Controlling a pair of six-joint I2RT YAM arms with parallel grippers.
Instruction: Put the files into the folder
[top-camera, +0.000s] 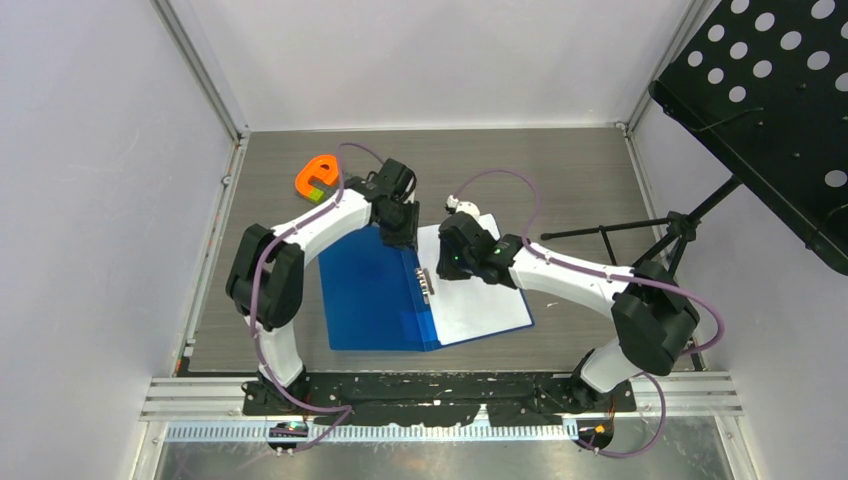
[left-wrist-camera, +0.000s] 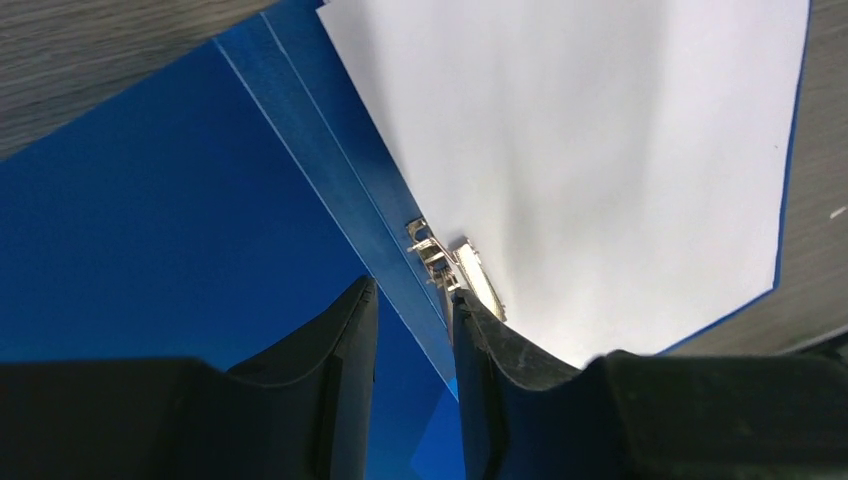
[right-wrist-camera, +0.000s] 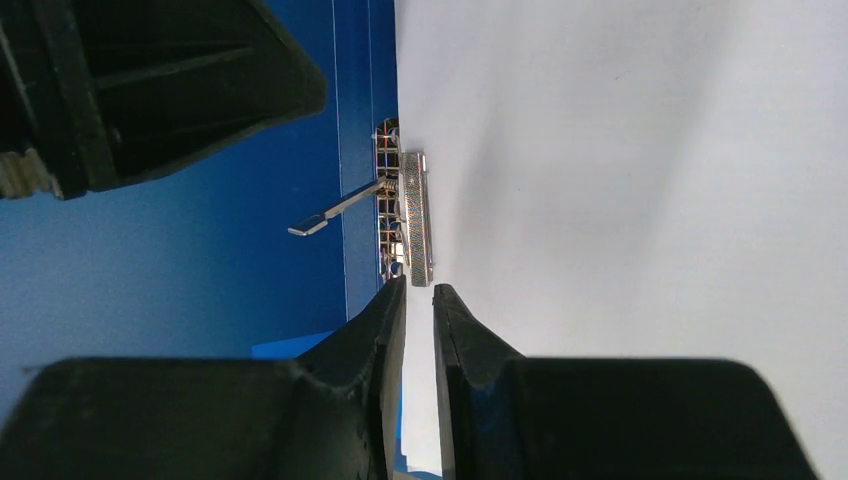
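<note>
Top view from high above the near edge of the worktop, looking down on all of it, both wrist views close over the clip of the folder, shared by all

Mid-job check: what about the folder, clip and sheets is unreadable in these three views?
1. Sheet count: the files read as one white surface everywhere; edges too thin.
2. Whether the files are tucked under the metal clip: right wrist view shows only its top; top view too small.
3. Far spine end of the folder: top view, covered by the left gripper.
4. Lower part of the files: right wrist view, behind the right gripper.
</note>
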